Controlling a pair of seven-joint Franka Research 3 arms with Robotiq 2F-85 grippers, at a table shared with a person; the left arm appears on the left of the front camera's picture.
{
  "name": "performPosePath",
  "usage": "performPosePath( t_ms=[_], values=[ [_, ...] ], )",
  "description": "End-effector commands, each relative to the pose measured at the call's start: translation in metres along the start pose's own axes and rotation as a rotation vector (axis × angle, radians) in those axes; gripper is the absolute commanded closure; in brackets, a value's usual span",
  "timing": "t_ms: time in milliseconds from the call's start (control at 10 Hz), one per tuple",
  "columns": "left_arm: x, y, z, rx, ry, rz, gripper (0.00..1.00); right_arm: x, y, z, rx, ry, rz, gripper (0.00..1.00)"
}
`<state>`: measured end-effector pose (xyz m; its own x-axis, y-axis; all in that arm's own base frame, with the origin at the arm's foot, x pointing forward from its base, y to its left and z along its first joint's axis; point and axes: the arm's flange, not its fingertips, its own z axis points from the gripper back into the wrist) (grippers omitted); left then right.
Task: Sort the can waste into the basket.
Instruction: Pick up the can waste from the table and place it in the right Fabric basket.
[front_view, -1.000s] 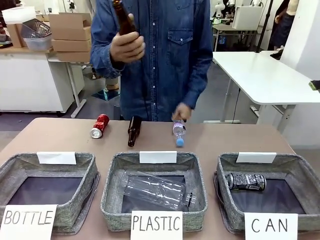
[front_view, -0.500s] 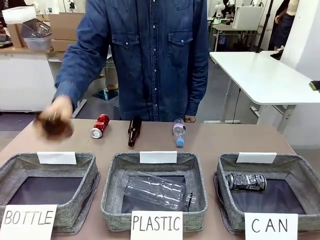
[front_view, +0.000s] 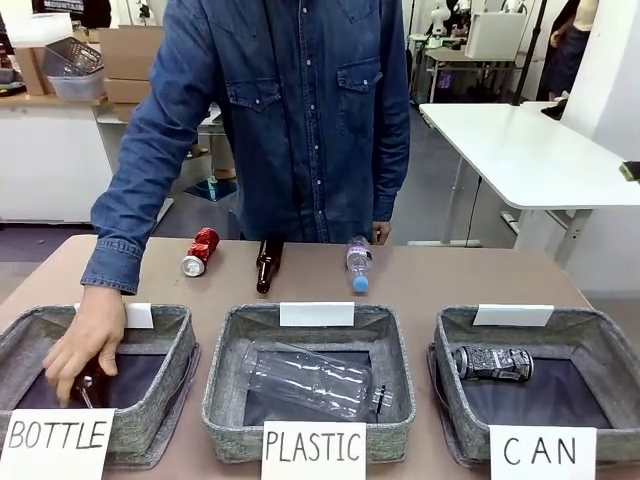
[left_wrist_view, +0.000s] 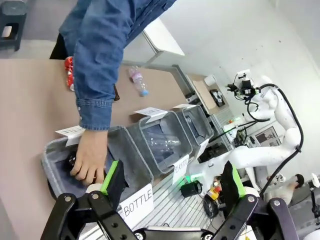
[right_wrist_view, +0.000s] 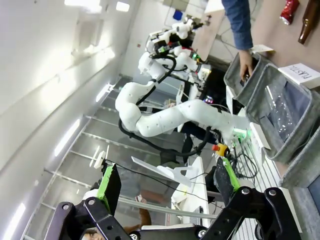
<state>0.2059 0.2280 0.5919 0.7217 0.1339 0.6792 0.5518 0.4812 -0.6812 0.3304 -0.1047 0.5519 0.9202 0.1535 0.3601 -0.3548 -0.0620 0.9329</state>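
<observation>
A red can (front_view: 200, 250) lies on its side on the far left of the table, and it also appears in the left wrist view, red can (left_wrist_view: 69, 75), beside the person's sleeve. A black patterned can (front_view: 490, 363) lies inside the grey basket (front_view: 600, 335) signed "CAN" at the right. In its wrist view my left gripper (left_wrist_view: 172, 180) stands open and empty, held high over the near table edge. My right gripper (right_wrist_view: 166, 182) is open too, with nothing between its fingers, off the table's side.
The person's hand (front_view: 88, 345) reaches into the "BOTTLE" basket (front_view: 178, 340) at the left, on a dark bottle. The "PLASTIC" basket (front_view: 392, 335) holds a clear bottle (front_view: 310, 378). A brown bottle (front_view: 267, 262) and a small plastic bottle (front_view: 357, 265) lie on the far table.
The person's hand carried a brown bottle from chest height down into the "BOTTLE" basket. Their other hand left the small plastic bottle. Both grippers stayed open.
</observation>
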Motion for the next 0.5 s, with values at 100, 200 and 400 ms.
performPosePath(
  t_ms=[100, 200, 400],
  values=[
    [0.0107, 0.0037, -0.0168, -0.016, 0.032, 0.008, 0.0, -0.0003, -0.0008, 0.0022, -0.017, 0.009, 0.027, 0.0],
    [0.009, 0.0052, -0.0174, -0.022, 0.034, 0.012, 0.0, -0.0003, -0.0008, 0.0022, -0.017, 0.009, 0.027, 0.0],
    [0.008, 0.0079, -0.0205, -0.026, 0.049, 0.007, 0.0, -0.0003, -0.0008, 0.0022, -0.017, 0.009, 0.027, 0.0]
  ],
)
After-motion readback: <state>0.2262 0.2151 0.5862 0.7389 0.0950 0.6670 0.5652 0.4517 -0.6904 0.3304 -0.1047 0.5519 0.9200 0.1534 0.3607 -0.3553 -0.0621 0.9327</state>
